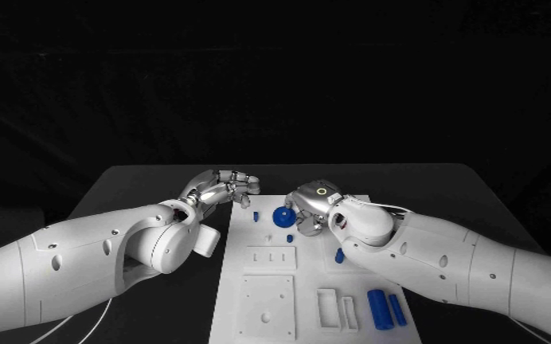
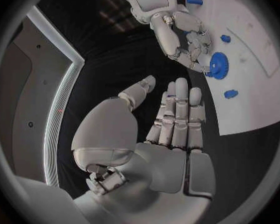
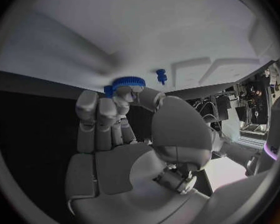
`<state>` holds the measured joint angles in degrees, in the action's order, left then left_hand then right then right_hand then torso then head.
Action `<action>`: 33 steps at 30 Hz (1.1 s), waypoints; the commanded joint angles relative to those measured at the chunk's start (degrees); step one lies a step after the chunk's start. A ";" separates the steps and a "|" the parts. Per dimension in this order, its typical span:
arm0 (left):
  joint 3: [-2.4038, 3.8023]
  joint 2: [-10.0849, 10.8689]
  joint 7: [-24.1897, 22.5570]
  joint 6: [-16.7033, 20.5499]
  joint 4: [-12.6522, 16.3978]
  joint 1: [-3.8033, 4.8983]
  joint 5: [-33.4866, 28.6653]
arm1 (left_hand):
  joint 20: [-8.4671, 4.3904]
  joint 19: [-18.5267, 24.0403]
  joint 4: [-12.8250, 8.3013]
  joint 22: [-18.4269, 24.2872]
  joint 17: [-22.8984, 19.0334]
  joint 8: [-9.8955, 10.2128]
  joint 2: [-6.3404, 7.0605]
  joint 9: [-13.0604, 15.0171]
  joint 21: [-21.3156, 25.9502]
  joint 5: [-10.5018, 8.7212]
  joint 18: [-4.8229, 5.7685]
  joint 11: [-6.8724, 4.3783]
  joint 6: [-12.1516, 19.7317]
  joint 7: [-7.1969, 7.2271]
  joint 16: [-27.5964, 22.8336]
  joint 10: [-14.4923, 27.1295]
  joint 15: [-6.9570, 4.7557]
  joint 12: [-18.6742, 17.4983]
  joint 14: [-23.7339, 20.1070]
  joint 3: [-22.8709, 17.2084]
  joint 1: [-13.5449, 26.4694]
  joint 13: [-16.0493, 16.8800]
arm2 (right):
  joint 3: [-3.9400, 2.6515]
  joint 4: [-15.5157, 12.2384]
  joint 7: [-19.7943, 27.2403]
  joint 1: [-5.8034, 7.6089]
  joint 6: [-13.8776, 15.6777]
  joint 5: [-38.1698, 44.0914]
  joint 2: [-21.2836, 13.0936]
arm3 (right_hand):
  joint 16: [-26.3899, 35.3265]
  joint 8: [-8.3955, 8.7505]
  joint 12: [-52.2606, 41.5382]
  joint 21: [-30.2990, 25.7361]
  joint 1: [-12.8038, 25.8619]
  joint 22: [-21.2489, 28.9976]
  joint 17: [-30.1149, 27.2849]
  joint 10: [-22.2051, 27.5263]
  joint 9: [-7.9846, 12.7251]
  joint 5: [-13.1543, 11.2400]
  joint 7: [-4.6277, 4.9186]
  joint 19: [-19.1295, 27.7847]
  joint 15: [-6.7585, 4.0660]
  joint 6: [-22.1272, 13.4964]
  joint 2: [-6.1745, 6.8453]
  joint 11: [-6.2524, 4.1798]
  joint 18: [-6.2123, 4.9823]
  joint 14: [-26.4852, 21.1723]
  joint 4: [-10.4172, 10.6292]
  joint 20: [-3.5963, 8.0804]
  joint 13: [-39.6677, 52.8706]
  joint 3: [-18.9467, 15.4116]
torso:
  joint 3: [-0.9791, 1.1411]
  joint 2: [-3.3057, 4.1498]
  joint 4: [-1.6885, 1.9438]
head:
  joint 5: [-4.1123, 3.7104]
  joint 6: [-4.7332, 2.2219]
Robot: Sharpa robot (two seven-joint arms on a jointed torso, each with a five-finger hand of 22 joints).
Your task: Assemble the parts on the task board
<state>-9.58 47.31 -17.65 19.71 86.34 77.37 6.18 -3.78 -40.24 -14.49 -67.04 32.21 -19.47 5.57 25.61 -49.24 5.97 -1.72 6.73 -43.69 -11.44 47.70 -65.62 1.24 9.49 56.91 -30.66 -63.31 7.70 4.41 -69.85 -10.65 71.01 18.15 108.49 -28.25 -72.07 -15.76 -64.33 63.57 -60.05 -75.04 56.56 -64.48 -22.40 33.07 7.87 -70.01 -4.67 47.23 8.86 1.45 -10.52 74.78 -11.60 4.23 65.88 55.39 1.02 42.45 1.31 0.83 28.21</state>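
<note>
The white task board (image 1: pixel 267 312) lies in the middle of the table. A blue gear (image 1: pixel 283 217) sits flat near the board's far edge. My right hand (image 1: pixel 312 207) is curled over it, and thumb and fingertips pinch the blue gear (image 3: pixel 127 83) at its rim. From the left wrist, the right hand (image 2: pixel 180 37) touches the side of the gear (image 2: pixel 217 65). My left hand (image 1: pixel 224 187) hovers off the board's far left corner; the left hand (image 2: pixel 177 122) has partly curled fingers held close together and holds nothing.
Small blue pegs (image 1: pixel 255 216) (image 1: pixel 290 238) stand near the gear, and another blue piece (image 1: pixel 340 256) lies by my right forearm. Two blue cylinders (image 1: pixel 378 309) lie at the board's near right beside white slotted blocks (image 1: pixel 335 310). Black table (image 1: pixel 138 193) surrounds the board.
</note>
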 commanded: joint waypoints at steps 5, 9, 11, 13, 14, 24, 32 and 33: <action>0.05 -0.03 -0.67 -0.16 0.13 0.05 -0.02 | -0.55 0.53 0.32 0.09 -0.05 0.27 0.13 0.09 -0.33 -0.07 -1.17 0.36 0.34 0.08 0.22 0.00 0.07 -0.33 -0.26 -0.02 0.62 0.06 | 0.03 -0.14 0.61 -0.03 -1.81 -1.47 -0.51 | 0.37 -0.52 -0.36 0.53 3.26 -0.65 0.29 0.11 -0.16 -2.51 -0.27 -0.17 -0.49 0.50 -1.65 -0.35 -4.48 0.15 -1.27 -0.36 0.01 4.25 | -0.05 -0.01 -0.03 | -0.07 -0.01; 0.05 0.02 -0.67 -0.16 0.13 0.05 -0.02 | -0.56 0.53 0.33 0.09 -0.06 0.27 0.14 0.10 -0.34 -0.06 -1.17 0.36 0.35 0.08 0.22 0.00 0.06 -0.33 -0.27 -0.02 0.63 0.06 | 0.03 -0.55 0.64 -0.03 -2.14 -1.95 -0.85 | 0.37 -0.65 -0.43 0.56 3.81 -0.61 0.36 0.07 -0.22 -2.52 -0.26 -0.24 -0.49 0.68 -1.91 -0.35 -4.48 0.22 -1.42 -0.32 0.01 4.76 | 0.01 0.00 -0.06 | -0.01 0.01; 0.05 0.04 -0.68 -0.16 0.14 0.05 -0.02 | -0.56 0.54 0.33 0.10 -0.06 0.28 0.14 0.10 -0.35 -0.06 -1.17 0.36 0.36 0.08 0.22 0.01 0.06 -0.33 -0.27 -0.03 0.64 0.06 | 0.04 -0.81 0.63 -0.03 -2.10 -2.05 -1.08 | 0.37 -0.70 -0.47 0.58 4.04 -0.60 0.39 0.05 -0.24 -2.37 -0.26 -0.29 -0.48 0.76 -1.93 -0.34 -4.48 0.24 -1.54 -0.29 0.01 4.92 | 0.02 0.00 -0.06 | -0.04 -0.01; 0.05 0.06 -0.68 -0.18 0.14 0.05 -0.02 | -0.56 0.54 0.33 0.10 -0.06 0.28 0.15 0.10 -0.35 -0.06 -1.18 0.36 0.37 0.08 0.22 0.01 0.06 -0.34 -0.27 -0.03 0.64 0.06 | 0.04 -1.14 0.62 -0.04 -1.92 -2.27 -1.45 | 0.37 -0.75 -0.50 0.60 4.25 -0.59 0.42 0.02 -0.27 -2.10 -0.25 -0.34 -0.48 0.81 -1.96 -0.33 -4.48 0.26 -1.62 -0.26 0.01 5.00 | 0.00 0.00 -0.04 | -0.01 0.02; 0.05 0.07 -0.69 -0.18 0.14 0.05 -0.02 | -0.56 0.55 0.33 0.10 -0.07 0.28 0.15 0.10 -0.35 -0.06 -1.18 0.36 0.37 0.08 0.22 0.01 0.06 -0.34 -0.27 -0.04 0.64 0.06 | 0.04 -1.30 0.61 -0.05 -1.88 -2.44 -1.60 | 0.37 -0.76 -0.51 0.60 4.28 -0.58 0.42 0.02 -0.27 -2.08 -0.24 -0.35 -0.47 0.82 -1.99 -0.33 -4.48 0.26 -1.62 -0.26 0.01 5.02 | 0.00 0.00 -0.04 | -0.01 0.02; 0.05 0.31 -0.67 -0.21 0.02 0.05 -0.02 | -0.57 0.57 0.32 0.12 -0.08 0.30 0.17 0.11 -0.38 -0.05 -1.20 0.35 0.39 0.08 0.23 0.01 0.06 -0.34 -0.28 -0.07 0.64 0.07 | 0.02 -3.53 1.09 -0.05 1.62 -5.51 -4.42 | 0.38 -0.80 -0.54 0.62 4.59 -0.55 0.46 0.02 -0.29 -2.19 -0.16 -0.43 -0.43 0.87 -2.05 -0.26 -4.48 0.29 -1.67 -0.20 0.01 5.09 | 0.06 -0.02 -0.10 | -0.01 -0.16; 0.05 0.52 -0.70 -0.23 -0.06 0.04 -0.02 | -0.58 0.60 0.28 0.14 -0.10 0.29 0.19 0.13 -0.40 -0.04 -1.21 0.35 0.39 0.09 0.24 0.01 0.05 -0.34 -0.29 -0.11 0.61 0.07 | -1.50 -7.56 3.30 0.14 6.71 -11.18 -8.78 | 0.43 -0.86 -0.58 0.56 4.53 -0.42 0.52 -0.01 -0.33 -2.48 -0.02 -0.63 -0.32 0.94 -1.32 -0.13 -4.48 0.32 -1.58 -0.01 -0.03 5.19 | 0.08 -0.10 -0.23 | -0.12 -0.45; 0.05 0.52 -0.73 -0.25 -0.13 0.04 -0.02 | -0.58 0.61 0.27 0.14 -0.10 0.29 0.19 0.13 -0.40 -0.03 -1.21 0.34 0.38 0.09 0.24 0.01 0.05 -0.34 -0.30 -0.12 0.60 0.08 | -1.75 -7.94 4.23 0.21 7.52 -12.27 -9.40 | 0.49 -0.86 -0.57 0.49 4.31 -0.32 0.52 0.01 -0.34 -3.27 0.06 -0.76 -0.24 0.91 -0.78 -0.06 -4.48 0.33 -1.27 0.11 -0.07 5.02 | 0.07 -0.10 -0.22 | -0.16 -0.50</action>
<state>-9.58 47.87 -17.67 19.70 86.20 77.36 6.17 -3.89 -40.13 -14.49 -67.00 32.16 -19.47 5.80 25.67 -49.46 5.97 -2.18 6.73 -43.69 -11.44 47.71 -65.62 1.24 9.49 56.90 -30.66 -63.09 7.68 2.69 -77.43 -9.15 71.13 21.56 100.58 -37.37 -71.83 -16.45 -64.72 63.89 -55.67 -75.04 57.03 -64.52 -22.69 30.11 7.68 -70.53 -4.82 47.86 7.41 1.43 -10.54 74.94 -13.08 4.14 65.89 60.38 1.09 42.39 1.13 0.76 27.80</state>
